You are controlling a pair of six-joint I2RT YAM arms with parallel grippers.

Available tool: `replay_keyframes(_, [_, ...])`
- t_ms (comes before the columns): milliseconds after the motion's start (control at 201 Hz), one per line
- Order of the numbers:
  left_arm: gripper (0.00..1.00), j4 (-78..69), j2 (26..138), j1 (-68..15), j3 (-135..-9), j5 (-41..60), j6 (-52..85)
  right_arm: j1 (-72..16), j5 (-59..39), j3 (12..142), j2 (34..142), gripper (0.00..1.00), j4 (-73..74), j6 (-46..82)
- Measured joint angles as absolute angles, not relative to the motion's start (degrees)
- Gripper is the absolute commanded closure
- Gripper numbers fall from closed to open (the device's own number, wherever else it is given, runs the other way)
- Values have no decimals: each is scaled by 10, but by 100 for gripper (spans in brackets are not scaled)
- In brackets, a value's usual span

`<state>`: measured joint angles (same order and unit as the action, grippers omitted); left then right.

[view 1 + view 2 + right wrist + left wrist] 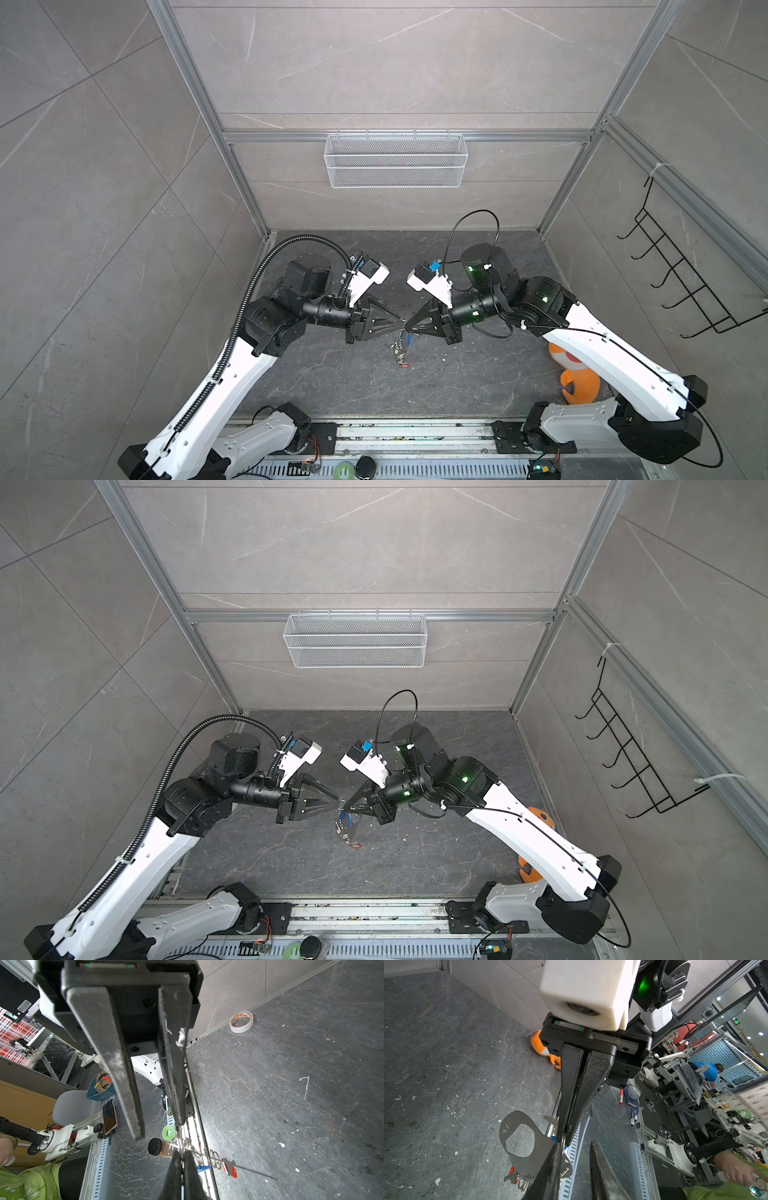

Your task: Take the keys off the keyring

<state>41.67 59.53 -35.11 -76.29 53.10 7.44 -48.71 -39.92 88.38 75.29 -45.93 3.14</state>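
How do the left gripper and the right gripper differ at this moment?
The left gripper holds its black fingers apart; the right gripper has them shut. The right gripper pinches a ring of the silver chain keyring with a flat grey teardrop tag; the left gripper clamps nothing visible. Shared: both are tapered and meet tip to tip above the dark stone-look table.

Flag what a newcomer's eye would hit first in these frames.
The two grippers meet tip to tip over the middle of the table. The right gripper is shut on the keyring, with the grey tag and red key trailing from it, and the left gripper stands open beside it. After that, the orange plush toy at the table's right side.
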Motion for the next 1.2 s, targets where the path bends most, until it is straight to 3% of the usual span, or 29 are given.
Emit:
replay_keyframes(394, [80,418,604,-351,-763,531,72,-487,-401,892,759,100,-460,32])
replay_keyframes(628, [100,411,603,-351,-761,529,74,-487,-401,893,759,100,-457,32])
replay_keyframes(767, [100,380,591,-351,-743,525,81,-486,-401,893,759,100,-454,34])
replay_keyframes(942, [100,309,549,-351,-691,507,102,-486,-397,876,749,68,-411,39])
replay_keyframes(1201, [100,236,509,-351,-653,490,130,-486,-366,790,666,59,-285,50])
